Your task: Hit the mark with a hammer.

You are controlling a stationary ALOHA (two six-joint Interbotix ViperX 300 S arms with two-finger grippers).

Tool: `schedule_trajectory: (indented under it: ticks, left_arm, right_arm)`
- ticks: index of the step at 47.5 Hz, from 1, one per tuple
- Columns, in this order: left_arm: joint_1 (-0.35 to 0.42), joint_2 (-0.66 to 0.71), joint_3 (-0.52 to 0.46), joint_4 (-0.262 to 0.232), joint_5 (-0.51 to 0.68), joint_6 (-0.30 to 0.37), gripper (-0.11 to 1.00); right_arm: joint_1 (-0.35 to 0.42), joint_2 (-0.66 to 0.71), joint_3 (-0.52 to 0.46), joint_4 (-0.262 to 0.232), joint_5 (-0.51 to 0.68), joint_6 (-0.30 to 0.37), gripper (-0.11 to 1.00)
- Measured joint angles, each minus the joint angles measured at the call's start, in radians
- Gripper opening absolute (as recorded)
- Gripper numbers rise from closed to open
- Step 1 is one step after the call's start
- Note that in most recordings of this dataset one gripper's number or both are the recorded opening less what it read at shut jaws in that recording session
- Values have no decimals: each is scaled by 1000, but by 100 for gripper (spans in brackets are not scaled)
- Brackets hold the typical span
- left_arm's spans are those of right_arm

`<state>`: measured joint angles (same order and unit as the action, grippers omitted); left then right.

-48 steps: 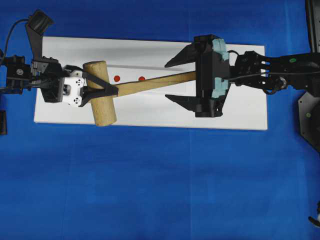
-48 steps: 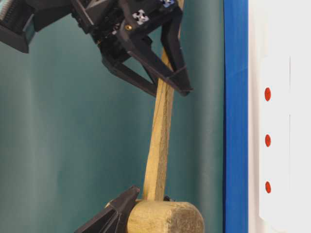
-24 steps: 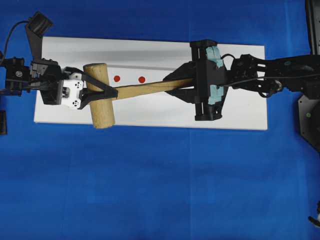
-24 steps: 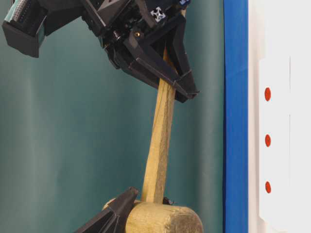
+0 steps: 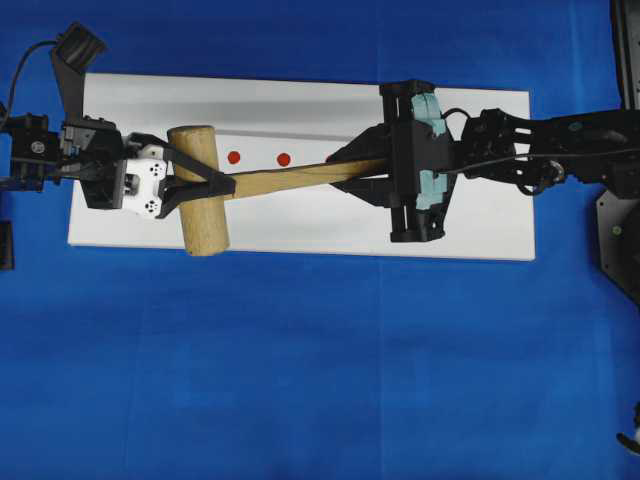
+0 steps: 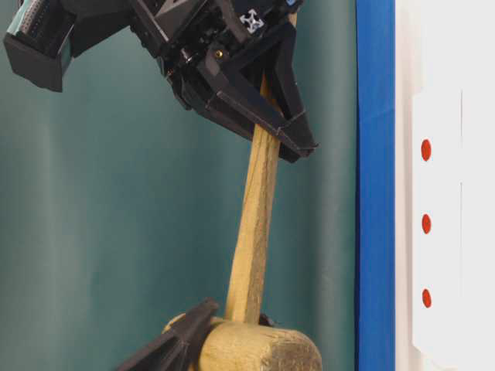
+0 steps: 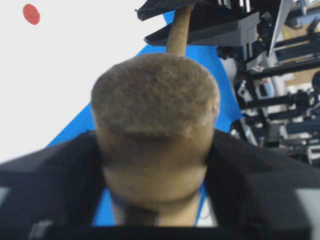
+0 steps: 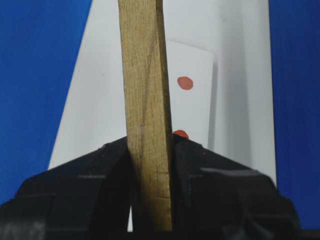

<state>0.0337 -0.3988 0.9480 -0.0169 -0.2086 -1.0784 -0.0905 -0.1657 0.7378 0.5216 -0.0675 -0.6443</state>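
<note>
- Closest to us in the left wrist view, the round end face of the hammer (image 7: pixel 155 95) head fills the middle, blurred and light brown.
- The left tool (image 7: pixel 155 175) has one black finger on each side of that head. The fingers (image 7: pixel 60 180) look pressed against its sides here, but we cannot tell whether they grip it or stand just clear.
- In the right wrist view, the right tool (image 8: pixel 150 165) is clamped on the slim wooden handle, which runs straight up the middle between its black fingers (image 8: pixel 90 175).
- From overhead, we see the hammer (image 5: pixel 200 205) lying across the picture, head at the left, handle slanting slightly up toward the right.
- The left tool (image 5: pixel 205 180) reaches in from the left around the head; the right tool (image 5: pixel 370 170) reaches in from the right and holds the far end of the handle.
- Beneath them lies a white board (image 5: pixel 300 235) on the blue surface (image 5: pixel 300 370).
- Two red dots (image 5: pixel 258 158) show on the board just above the handle, near the head; a third is partly hidden at the right tool.
- In the table-level view, the hammer is held up off the board, with a plain green backdrop (image 6: pixel 93 216) behind it.
- In that view, three red dots (image 6: pixel 425 224) stand in a row on the white board (image 6: pixel 456 46).
</note>
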Motion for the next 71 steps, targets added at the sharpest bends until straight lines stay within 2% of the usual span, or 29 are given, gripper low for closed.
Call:
schedule_trajectory:
  ticks: [4,7,18,29,35,48,59,65,68,71]
  left_arm:
    - [0,0,-2,2,2,2,85]
    - [-2,-2,-2,2,2,5,91]
    - [0,-23,-2,0,2,5,89]
    - [-2,-123,74,2,32,3,89]
    - [-2,-198,114,2,77,2,89]
    - [-2,-374,176,5,262,2,89]
    - [-2,-454,193,6,307,2,89]
    - [5,-456,193,12,307,38,88]
    - [15,-456,193,15,304,101,88]
    - [32,-456,195,17,302,195,88]
  right_arm:
    - [0,0,0,0,-2,0,9]
    - [0,0,0,2,-2,0,9]
    - [0,-6,0,5,-3,12,9]
    - [-2,-69,41,21,-2,18,9]
    - [-3,-107,77,37,0,18,9]
    - [-6,-158,117,60,25,20,9]
    - [-8,-164,121,66,31,20,9]
    - [-6,-163,121,80,32,26,9]
    - [-2,-161,121,98,37,35,9]
    - [8,-153,121,118,44,51,9]
